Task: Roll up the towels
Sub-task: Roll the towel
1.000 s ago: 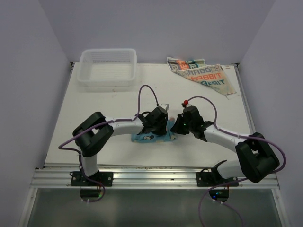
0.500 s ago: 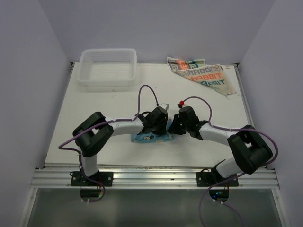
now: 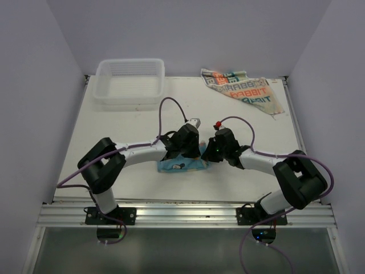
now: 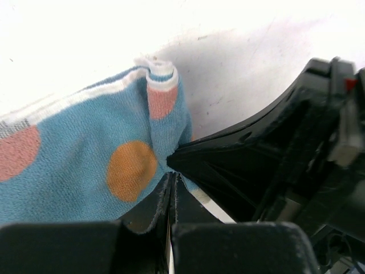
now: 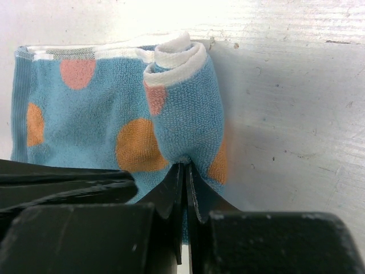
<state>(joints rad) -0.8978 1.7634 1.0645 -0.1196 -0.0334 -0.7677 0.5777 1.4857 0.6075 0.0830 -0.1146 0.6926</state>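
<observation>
The light blue dotted towel (image 3: 181,165) lies on the table near the front, its right end curled into a small roll (image 5: 182,108). My left gripper (image 3: 191,153) is shut, held just above the towel. My right gripper (image 3: 209,154) is shut on the rolled end, its fingertips (image 5: 185,171) nipping the blue cloth. The two grippers almost touch; the right one shows as a black mass in the left wrist view (image 4: 274,165). The cream "RABBIT" towel (image 3: 244,90) lies spread at the far right of the table.
A white slatted plastic basket (image 3: 130,81) stands at the far left of the table. Purple cables loop above both wrists. The walls close in the table on the left, right and back.
My left gripper and its arm have shifted slightly up and left, and the towel's right end has drawn in leftwards. My right gripper moved left to meet it.
</observation>
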